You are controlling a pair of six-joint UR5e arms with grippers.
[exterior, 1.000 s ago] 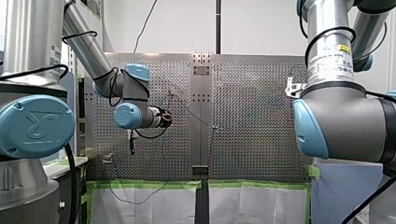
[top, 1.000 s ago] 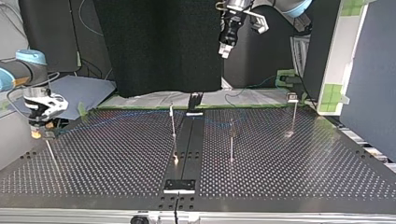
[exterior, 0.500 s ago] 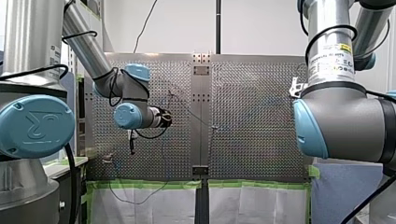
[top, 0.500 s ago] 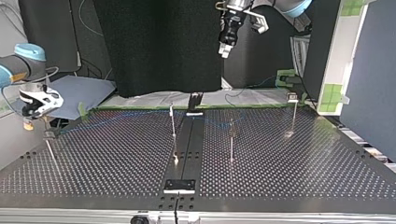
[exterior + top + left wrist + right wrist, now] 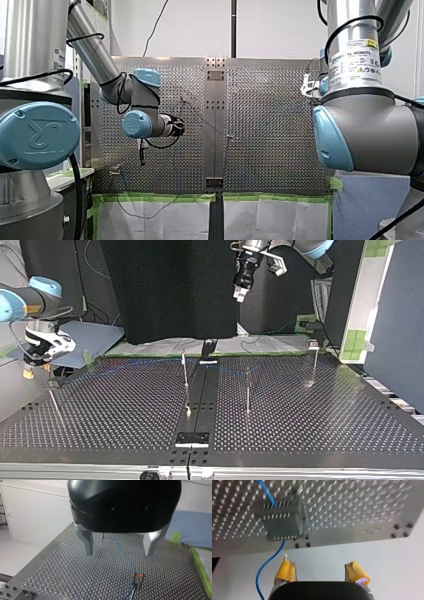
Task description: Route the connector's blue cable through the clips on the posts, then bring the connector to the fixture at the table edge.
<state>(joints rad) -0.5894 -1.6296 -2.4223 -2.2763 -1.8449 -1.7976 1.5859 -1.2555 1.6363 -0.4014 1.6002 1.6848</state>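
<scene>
The perforated table (image 5: 310, 420) carries the blue cable (image 5: 124, 553) across its posts (image 5: 247, 390). My right gripper (image 5: 320, 563) has backed off past the table edge, yellow pads spread and empty, leaving the connector (image 5: 283, 520) at that edge. Delivery looks done. My left gripper (image 5: 118, 552) hangs high, fingers apart, with room all round
</scene>
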